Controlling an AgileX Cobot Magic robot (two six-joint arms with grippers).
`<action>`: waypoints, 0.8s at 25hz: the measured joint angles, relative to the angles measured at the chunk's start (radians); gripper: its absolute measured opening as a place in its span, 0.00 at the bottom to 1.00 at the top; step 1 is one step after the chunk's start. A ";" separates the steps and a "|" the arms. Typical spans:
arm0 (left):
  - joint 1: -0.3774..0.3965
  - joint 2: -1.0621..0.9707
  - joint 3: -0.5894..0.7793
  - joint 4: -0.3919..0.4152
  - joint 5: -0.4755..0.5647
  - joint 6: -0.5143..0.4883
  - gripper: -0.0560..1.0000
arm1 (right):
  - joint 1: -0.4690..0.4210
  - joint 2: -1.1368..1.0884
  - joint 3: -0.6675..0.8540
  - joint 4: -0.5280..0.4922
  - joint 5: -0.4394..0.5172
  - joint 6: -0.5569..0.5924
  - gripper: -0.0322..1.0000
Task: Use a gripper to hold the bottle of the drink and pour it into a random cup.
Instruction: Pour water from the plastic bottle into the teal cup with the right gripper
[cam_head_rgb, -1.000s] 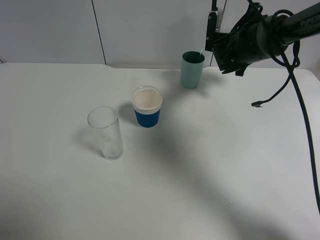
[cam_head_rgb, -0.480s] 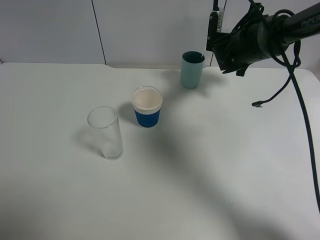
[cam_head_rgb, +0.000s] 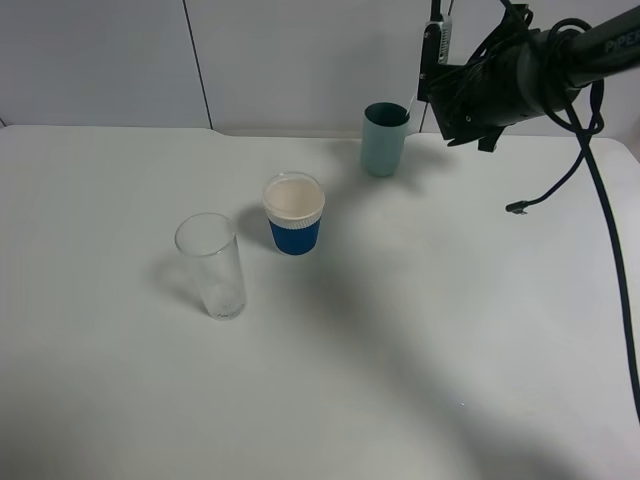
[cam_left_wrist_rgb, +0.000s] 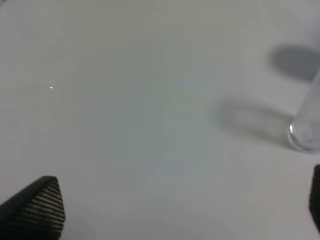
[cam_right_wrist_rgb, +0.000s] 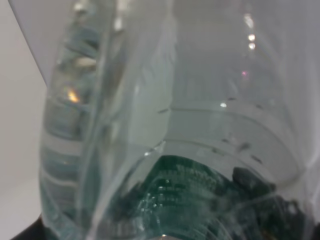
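Observation:
My right gripper (cam_head_rgb: 434, 62) is high at the back right, shut on a clear plastic bottle (cam_right_wrist_rgb: 150, 125) that fills the right wrist view. The bottle is tilted, and a thin pale stream runs from it into the teal cup (cam_head_rgb: 384, 140). A blue cup with a white rim (cam_head_rgb: 294, 215) stands mid-table, and a tall clear glass (cam_head_rgb: 211, 265) stands to its front left. My left gripper (cam_left_wrist_rgb: 175, 210) is open and empty over bare table, with the base of the glass (cam_left_wrist_rgb: 305, 132) at the edge of its view. The left arm is out of the exterior view.
The white table (cam_head_rgb: 400, 350) meets a white wall at the back. A black cable (cam_head_rgb: 604, 240) hangs from the right arm down the right side, with a loose end (cam_head_rgb: 514, 208) lying on the table.
The right arm with the bottle has barely moved beside the teal cup. The cups and the glass have not moved.

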 joint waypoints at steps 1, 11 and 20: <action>0.000 0.000 0.000 0.000 0.000 0.000 0.99 | 0.000 0.000 0.000 0.001 0.000 0.000 0.54; 0.000 0.000 0.000 0.000 0.000 0.000 0.99 | 0.000 0.000 0.000 0.002 0.003 -0.003 0.54; 0.000 0.000 0.000 0.000 0.000 0.000 0.99 | 0.000 0.000 0.000 0.002 -0.006 0.025 0.54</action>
